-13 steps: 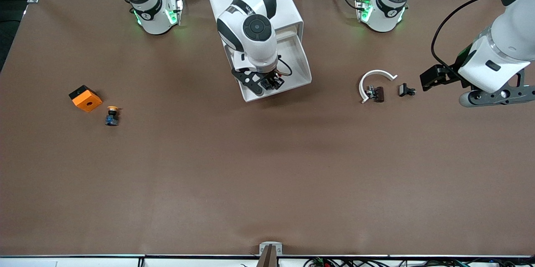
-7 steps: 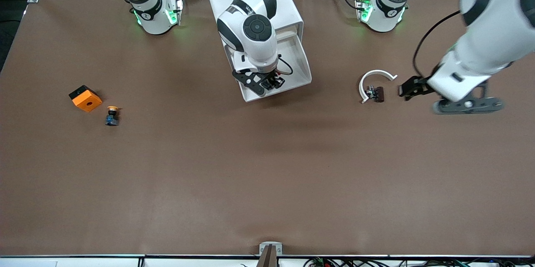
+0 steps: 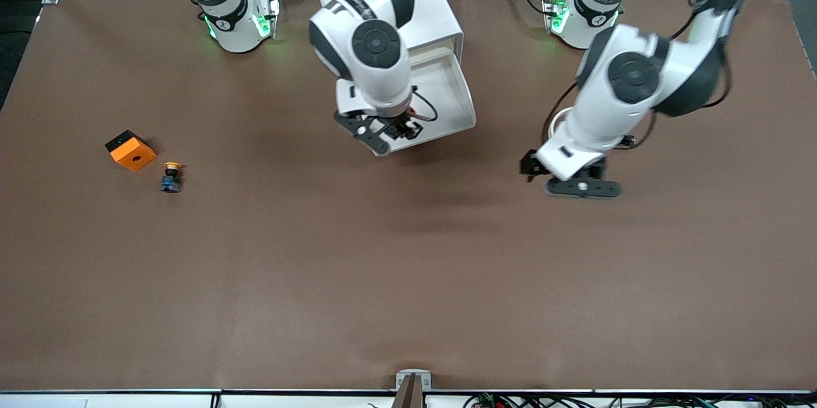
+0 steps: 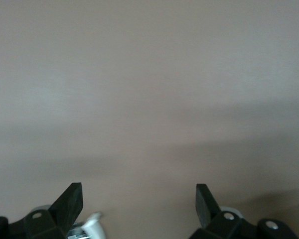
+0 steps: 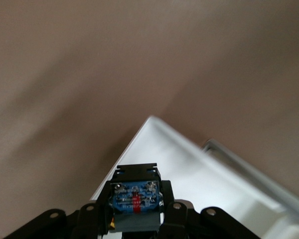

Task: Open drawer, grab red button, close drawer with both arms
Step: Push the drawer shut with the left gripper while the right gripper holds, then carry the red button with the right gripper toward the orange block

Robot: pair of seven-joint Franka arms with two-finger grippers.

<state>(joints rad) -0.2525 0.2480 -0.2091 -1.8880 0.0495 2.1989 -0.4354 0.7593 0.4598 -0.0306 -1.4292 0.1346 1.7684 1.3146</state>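
The right gripper [image 3: 401,129] pinches the button [image 5: 135,198] over the open drawer [image 3: 461,96]. The left gripper [image 4: 138,201] hangs over bare table [image 3: 408,267], fingers spread.

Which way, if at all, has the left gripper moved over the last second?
Yes. The left gripper, open, has swept from the left arm's end of the table toward the open drawer, passing over the white curved part, and now hangs over bare table.

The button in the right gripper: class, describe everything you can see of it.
The button is a small part whose visible face is a blue board with silvery contacts and a red mark, set in a dark body. The right gripper holds it, jaws shut on its sides, in the air over the open white drawer. Its cap is hidden.
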